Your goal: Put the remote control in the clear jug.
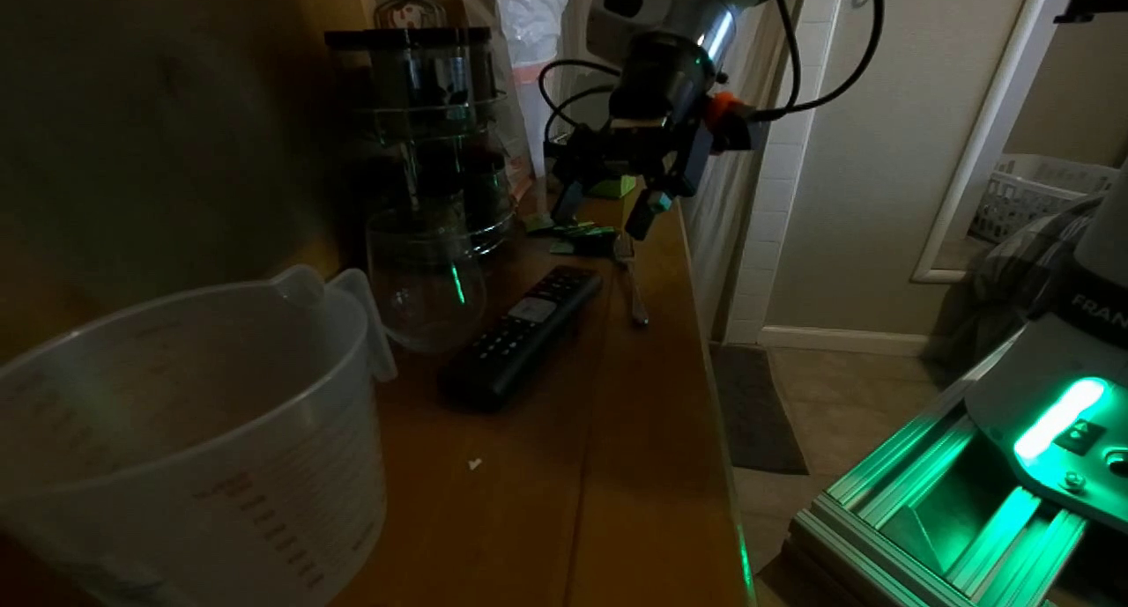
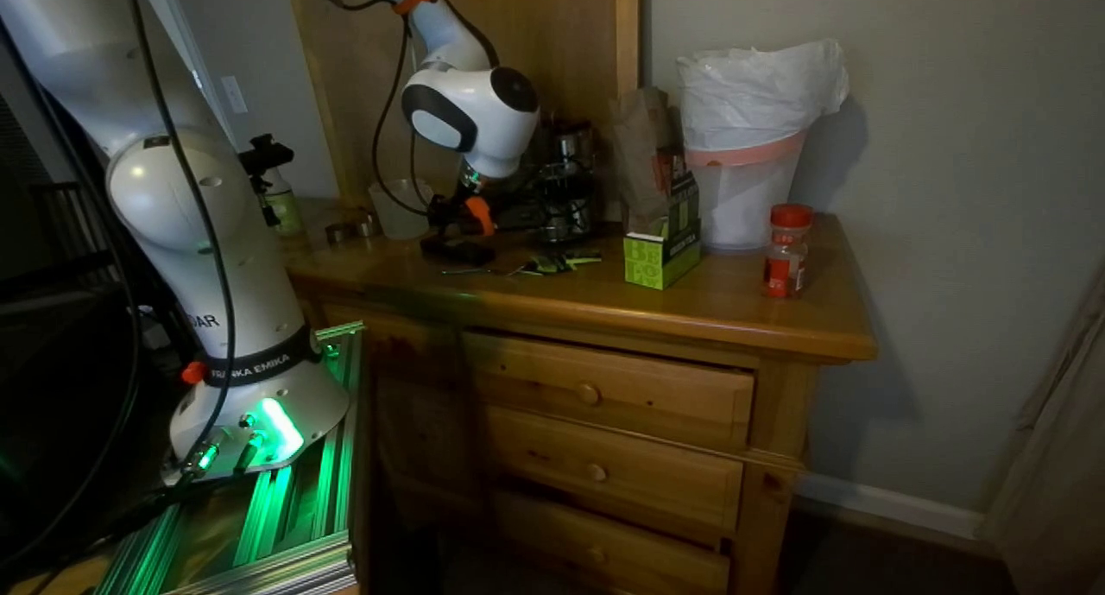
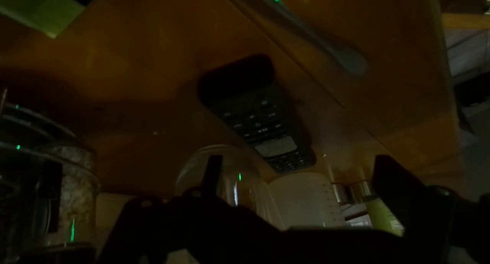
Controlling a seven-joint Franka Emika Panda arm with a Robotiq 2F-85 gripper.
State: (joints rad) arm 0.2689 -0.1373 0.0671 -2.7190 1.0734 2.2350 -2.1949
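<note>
1. Black two-fingered tool is hanging above the brown wooden surface, its fingers standing wide apart with nothing between them, probably leaving room for a grasp.
2. Leftmost in an exterior view, a large translucent whitish plastic jug is standing mouth-up, which should suit lowering something inside.
3. Next, a rounded clear glass vessel is standing near the jug, possibly narrowing the way across.
4. Beside it, the long, slim black remote control is lying buttons-up on the surface, outside the jug, its long sides bare, probably suiting a pinch.
5. Farther right, a slim silver metal utensil is lying apart, probably not blocking that flank.
</note>
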